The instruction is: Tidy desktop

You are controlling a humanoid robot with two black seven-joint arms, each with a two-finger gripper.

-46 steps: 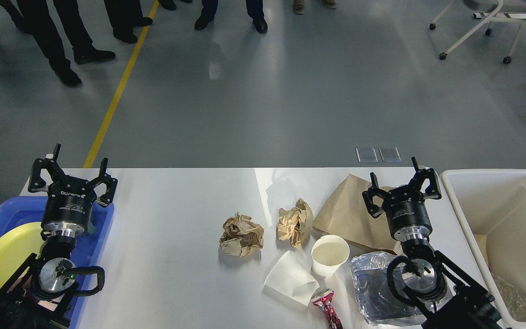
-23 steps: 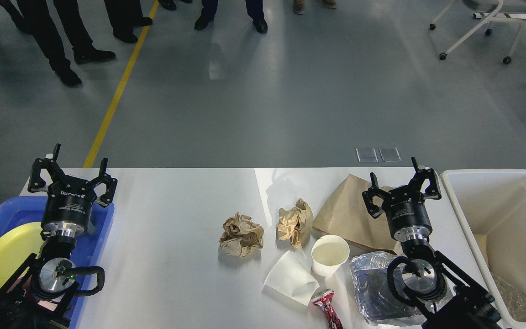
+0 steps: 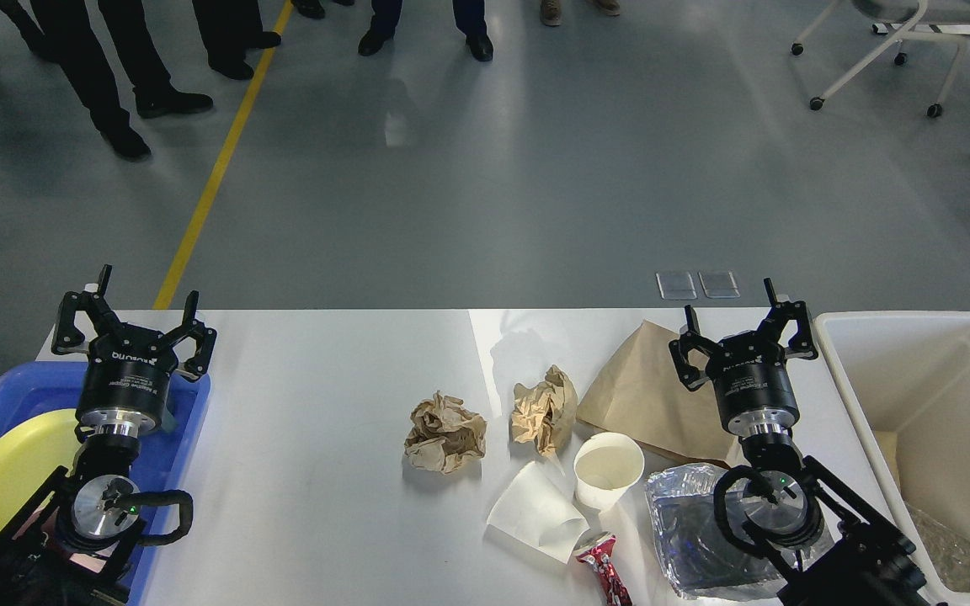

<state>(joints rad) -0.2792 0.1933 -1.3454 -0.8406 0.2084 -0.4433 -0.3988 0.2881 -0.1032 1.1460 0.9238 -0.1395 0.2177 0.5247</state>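
Observation:
The white desktop (image 3: 317, 421) carries litter: two crumpled brown paper balls (image 3: 445, 433) (image 3: 545, 409), a flat brown paper bag (image 3: 645, 396), an upright white paper cup (image 3: 608, 468), a tipped white paper cup (image 3: 537, 511), a red wrapper (image 3: 604, 572) and a silver foil bag (image 3: 695, 530). My left gripper (image 3: 135, 316) is open and empty above the desktop's left end. My right gripper (image 3: 742, 324) is open and empty above the brown bag's right corner.
A blue tray (image 3: 190, 421) with a yellow plate (image 3: 9, 480) sits at the left edge under my left arm. A cream-white bin (image 3: 927, 396) with some litter inside stands at the right. People's legs and a chair stand on the floor beyond.
My right gripper has shifted slightly up. The left arm and the litter have not moved.

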